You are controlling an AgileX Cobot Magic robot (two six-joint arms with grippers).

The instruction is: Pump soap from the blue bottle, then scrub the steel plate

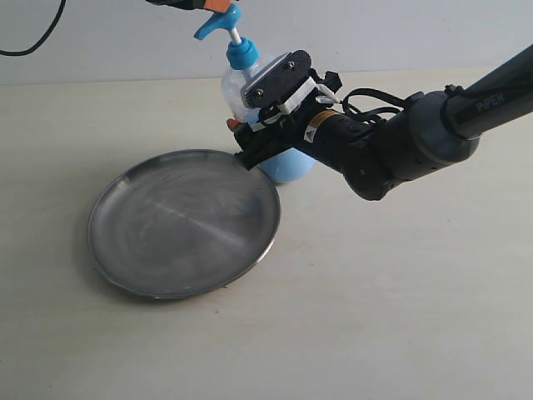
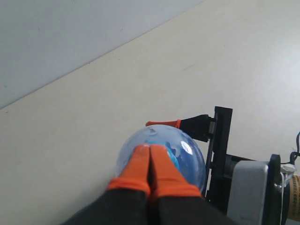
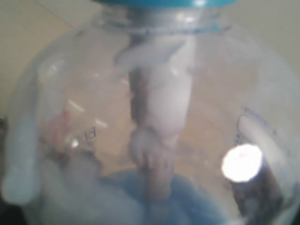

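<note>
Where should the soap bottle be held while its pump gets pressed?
Around the wide round body of the blue bottle, coming in from the side. It stands upright, and the pump head on top must stay free for pressing. The right gripper straddles it that way now.

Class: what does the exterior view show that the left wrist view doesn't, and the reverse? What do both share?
Only the exterior view: the plate and the pump spout. Only the left wrist view: that the left hand's fingertips are closed together. Both: the left fingertips, and the bottle with the right hand around it.
</note>
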